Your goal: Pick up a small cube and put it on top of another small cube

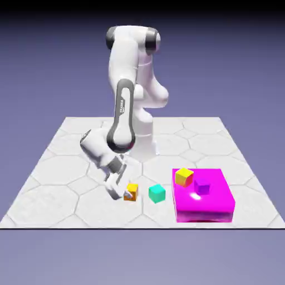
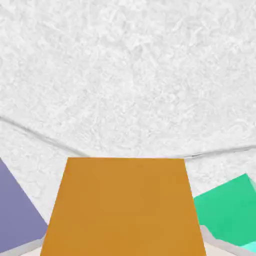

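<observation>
The small cube (image 1: 132,191), orange with a lighter amber top, sits on the white table toward the exterior view's left of centre. My gripper (image 1: 127,195) is tilted down onto it and shut on it, the fingers on either side. In the hand view the orange cube (image 2: 122,207) fills the bottom middle and hides the finger tips. A teal cube (image 1: 157,193) stands just to the exterior view's right of the held cube, apart from it; in the hand view the teal cube (image 2: 227,212) shows at the lower right.
A large magenta block (image 1: 214,203) lies at the exterior view's right, carrying a bright yellow cube (image 1: 184,177) and a small purple cube (image 1: 201,187). The table's front edge (image 1: 139,227) runs close below the cubes.
</observation>
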`<state>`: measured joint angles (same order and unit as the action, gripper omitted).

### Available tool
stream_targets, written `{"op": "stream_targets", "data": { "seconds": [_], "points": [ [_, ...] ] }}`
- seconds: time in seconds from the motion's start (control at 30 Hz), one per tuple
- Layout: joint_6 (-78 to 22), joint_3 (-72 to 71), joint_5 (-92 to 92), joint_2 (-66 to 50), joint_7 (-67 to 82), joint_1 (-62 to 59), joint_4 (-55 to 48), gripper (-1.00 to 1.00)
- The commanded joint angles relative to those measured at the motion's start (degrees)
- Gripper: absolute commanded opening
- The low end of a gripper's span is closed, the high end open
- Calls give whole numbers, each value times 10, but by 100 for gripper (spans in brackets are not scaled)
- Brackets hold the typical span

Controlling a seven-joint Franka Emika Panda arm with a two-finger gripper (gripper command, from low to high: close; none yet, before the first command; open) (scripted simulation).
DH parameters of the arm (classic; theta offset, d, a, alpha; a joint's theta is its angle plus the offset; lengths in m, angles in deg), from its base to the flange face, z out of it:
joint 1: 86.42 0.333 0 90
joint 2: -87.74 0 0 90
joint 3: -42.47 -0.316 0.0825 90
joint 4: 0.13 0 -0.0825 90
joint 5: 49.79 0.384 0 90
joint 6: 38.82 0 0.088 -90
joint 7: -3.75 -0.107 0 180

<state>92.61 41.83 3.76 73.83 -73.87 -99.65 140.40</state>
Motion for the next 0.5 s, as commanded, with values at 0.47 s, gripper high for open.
{"op": "stream_targets", "data": {
  "seconds": [0.47],
  "points": [
    [-58, -137, -236, 6, 73, -31, 18, -100]
  ]
}}
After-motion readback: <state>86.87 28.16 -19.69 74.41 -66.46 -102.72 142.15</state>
